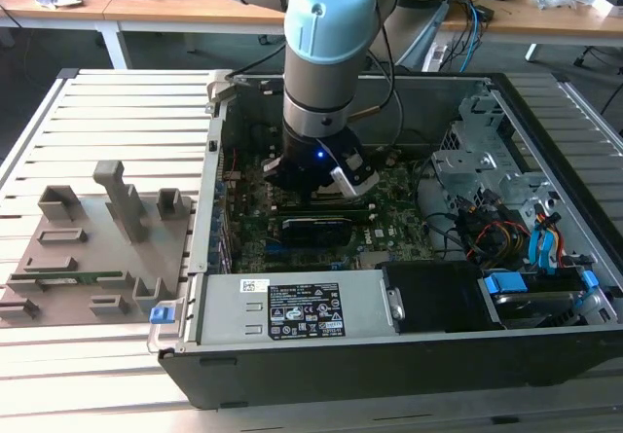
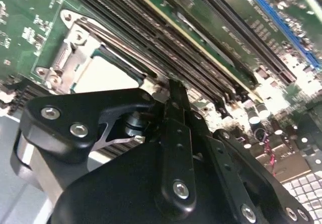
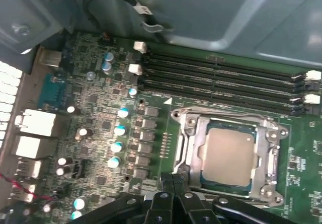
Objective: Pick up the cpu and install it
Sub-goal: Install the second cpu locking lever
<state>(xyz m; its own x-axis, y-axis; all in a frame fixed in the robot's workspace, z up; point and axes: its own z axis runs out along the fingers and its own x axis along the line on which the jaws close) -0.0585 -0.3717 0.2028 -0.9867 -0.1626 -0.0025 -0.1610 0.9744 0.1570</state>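
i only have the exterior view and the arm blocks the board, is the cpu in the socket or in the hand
Observer: In the first wrist view the cpu lies flat inside the socket, silvery top up.
Operator: ok so where's the hand
Observer: The hand is at the socket's edge, beside the cpu, not over its top.
Operator: anything around the chip
Observer: A metal frame borders it on the sides that show; I can't tell whether it is latched.

Bright, even room light washes the slatted table (image 1: pixel 97 375) pale. The cpu (image 2: pixel 108 75) glares nearly white in the second wrist view, soft with blur. Inside the case (image 1: pixel 389 350) it's dimmer
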